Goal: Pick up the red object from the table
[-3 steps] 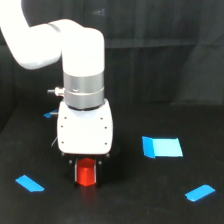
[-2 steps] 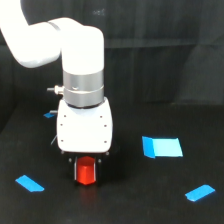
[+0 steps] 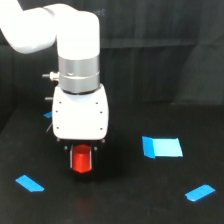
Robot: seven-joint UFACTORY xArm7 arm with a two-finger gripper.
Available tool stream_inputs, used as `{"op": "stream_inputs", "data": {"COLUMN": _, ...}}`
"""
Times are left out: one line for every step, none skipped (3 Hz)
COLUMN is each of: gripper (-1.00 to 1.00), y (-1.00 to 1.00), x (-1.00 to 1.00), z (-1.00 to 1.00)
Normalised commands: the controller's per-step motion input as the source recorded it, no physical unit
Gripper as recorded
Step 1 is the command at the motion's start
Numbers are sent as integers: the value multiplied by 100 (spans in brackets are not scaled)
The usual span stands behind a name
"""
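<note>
The red object point(image 3: 81, 159) is a small red-orange block that sits directly under the white gripper body in the exterior view. My gripper point(image 3: 81, 164) is shut on it, with dark fingers flanking its sides. The block's upper end is tucked beneath the gripper body. It hangs slightly above the black table point(image 3: 125, 200), and a faint shadow lies below it.
Flat blue pieces lie on the table: a large one point(image 3: 161, 147) to the exterior view's right, a small strip point(image 3: 199, 192) at the front right, another point(image 3: 29, 183) at the front left, and a bit point(image 3: 48, 115) behind the arm. A black curtain hangs behind.
The gripper has risen and shifted slightly to the exterior view's left, carrying the red object up off the table.
</note>
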Motion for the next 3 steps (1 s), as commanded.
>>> {"op": "stream_inputs", "data": {"gripper": -100, "y": 7, "x": 7, "z": 93}}
{"op": "stream_inputs", "data": {"gripper": -100, "y": 13, "x": 7, "z": 100}}
{"op": "stream_inputs", "data": {"gripper": -100, "y": 9, "x": 17, "z": 94}}
